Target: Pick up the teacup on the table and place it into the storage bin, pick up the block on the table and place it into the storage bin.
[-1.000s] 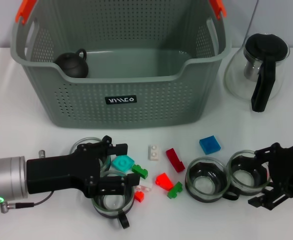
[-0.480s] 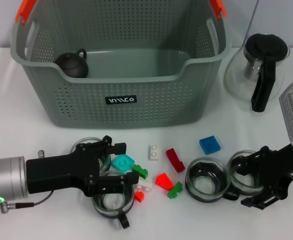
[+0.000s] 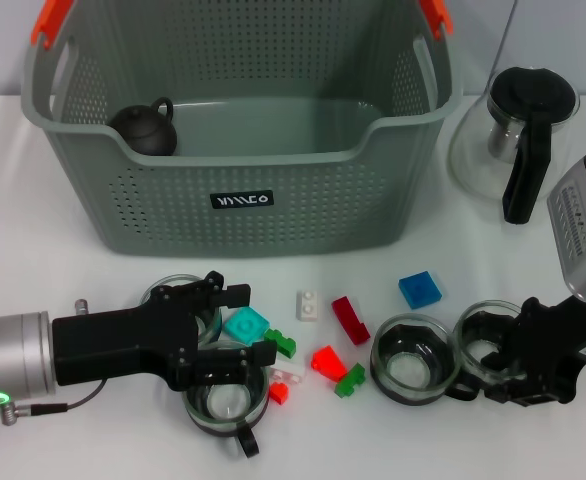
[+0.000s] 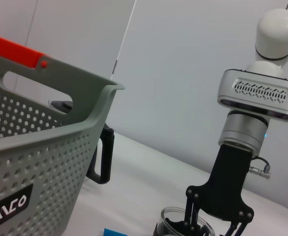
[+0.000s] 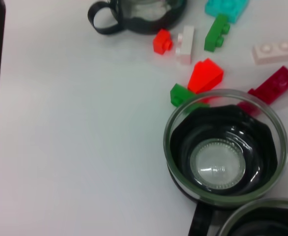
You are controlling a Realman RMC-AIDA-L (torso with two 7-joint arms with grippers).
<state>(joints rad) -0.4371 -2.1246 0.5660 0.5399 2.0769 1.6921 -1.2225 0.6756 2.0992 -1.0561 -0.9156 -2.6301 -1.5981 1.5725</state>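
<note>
A: Head view first: our right gripper (image 3: 529, 362) has its dark fingers set around the rim of the rightmost teacup (image 3: 485, 345), which stands on the tabletop (image 3: 53, 260) at the right end of the row, touching or just beside the next teacup (image 3: 410, 368). The fingers look spread, one at each side of the rim, with no squeeze on the glass that we can make out.

B: And our left gripper (image 3: 216, 338)?

A: Low over the two left teacups, fingers apart, holding nothing. The turquoise block (image 3: 245, 326) lies just beside it.

B: So how do we do the right-hand grasp well?

A: We judge that we should centre the fingers across the rim before closing, so the neighbour cup is not nudged, then lift straight up before swinging.

B: Where to?

A: The storage bin (image 3: 303, 200) stands well behind the cups, with a dark teapot (image 3: 145, 127) inside near its left wall. We should clear its front wall, then lower the cup onto bare floor, away from the glass pot (image 3: 518, 140) outside.
</note>
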